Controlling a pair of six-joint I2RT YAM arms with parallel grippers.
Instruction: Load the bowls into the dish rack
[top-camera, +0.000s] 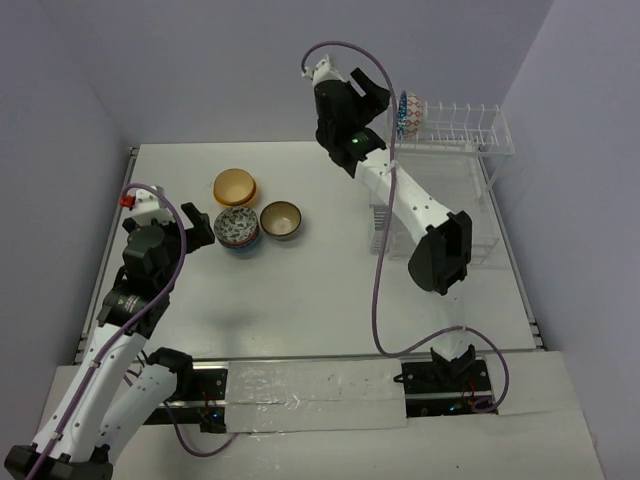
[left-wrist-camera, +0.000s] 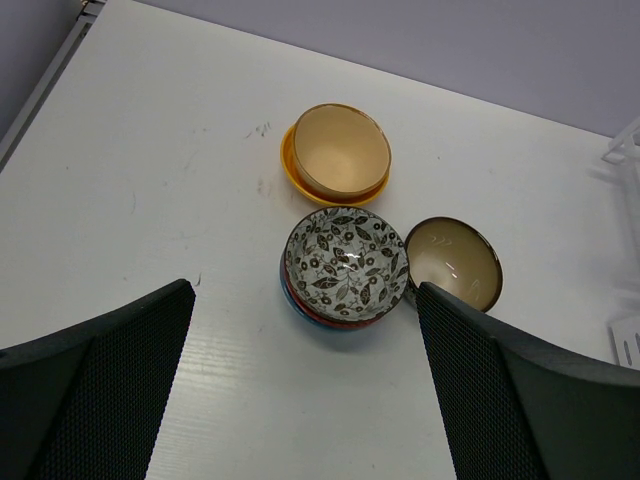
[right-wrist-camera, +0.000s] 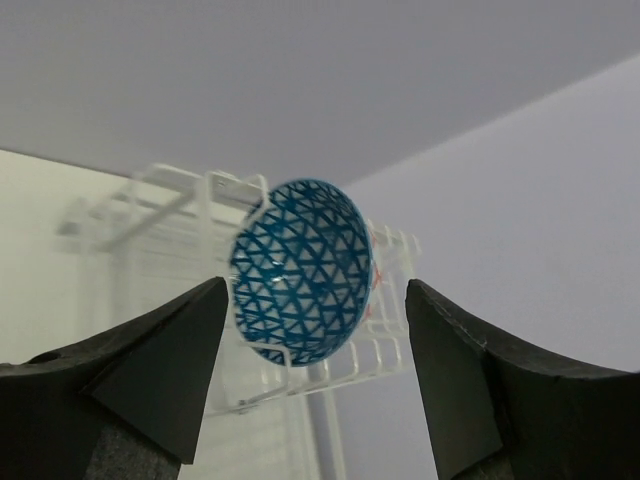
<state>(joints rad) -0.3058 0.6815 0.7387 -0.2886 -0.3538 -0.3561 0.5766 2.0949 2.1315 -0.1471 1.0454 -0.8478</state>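
I see the clear and white two-level plastic-and-wire dish rack (top-camera: 458, 128) at the far right of the white counter (top-camera: 320, 300). One small round bowl with a blue-and-white lattice pattern (right-wrist-camera: 300, 270) stands on its edge at the left end of the rack's raised row of prongs, its patterned inside facing my right wrist camera.

My right pincer (right-wrist-camera: 314, 320) hangs just left of that end of the rack. Its jaws are apart, one on each side of the lattice bowl in the wrist view, and they hold nothing. From above, the right arm's white forearm (top-camera: 405, 195) crosses the left side of the rack's lower tray (top-camera: 485, 235) and hides part of it.

The other bowls sit together on the counter, well to the left of the rack:
- Nearest the rack is a brown glazed bowl with a cream inside (left-wrist-camera: 452, 262).
- Touching it on the side away from the rack is a stack topped by a white bowl with a dark leaf pattern (left-wrist-camera: 345, 262), with red and blue rims showing below.
- Just behind the stack is an orange-yellow bowl with a tan bowl nested in it (left-wrist-camera: 338, 150).

My left pincer (left-wrist-camera: 305, 290) hovers to the left of the stack, spread wide and empty. A purple cable (top-camera: 378, 290) loops along the right arm. A small red piece (top-camera: 128, 199) on the left arm is too small to read.
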